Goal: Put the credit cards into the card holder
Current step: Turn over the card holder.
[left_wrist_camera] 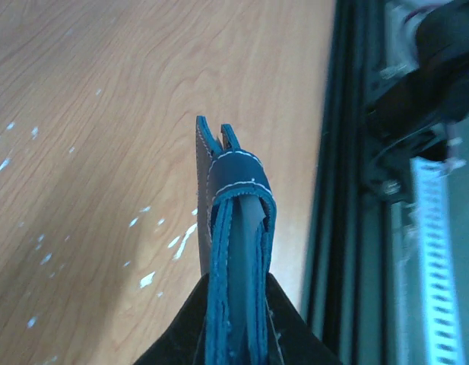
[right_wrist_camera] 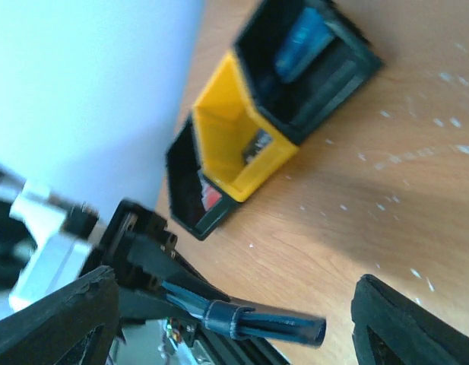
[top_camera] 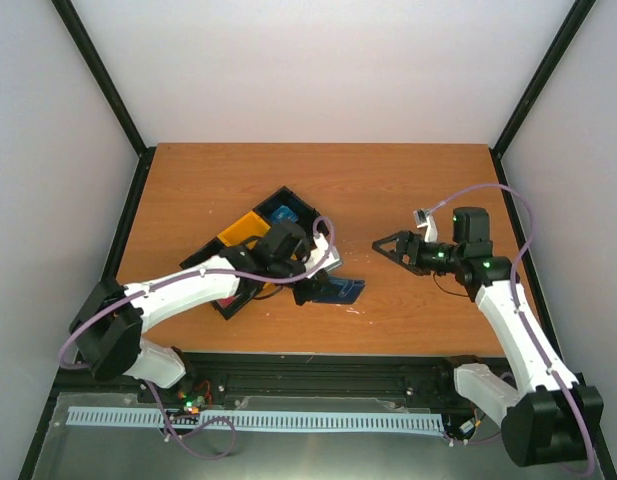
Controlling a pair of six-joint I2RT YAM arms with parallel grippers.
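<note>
High rear overhead of the table (top_camera: 388,190); both wrist views close on the card holder (left_wrist_camera: 234,179).

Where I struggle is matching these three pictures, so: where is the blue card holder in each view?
Top external: card holder just below centre, clamped in the left gripper.
Left wrist: card holder bottom centre, edge-on, rising from between the fingers.
Right wrist: card holder bottom centre, edge-on, pointing right.
Shared landmark: the wooden table, white-flecked beside the holder in every view.
</note>
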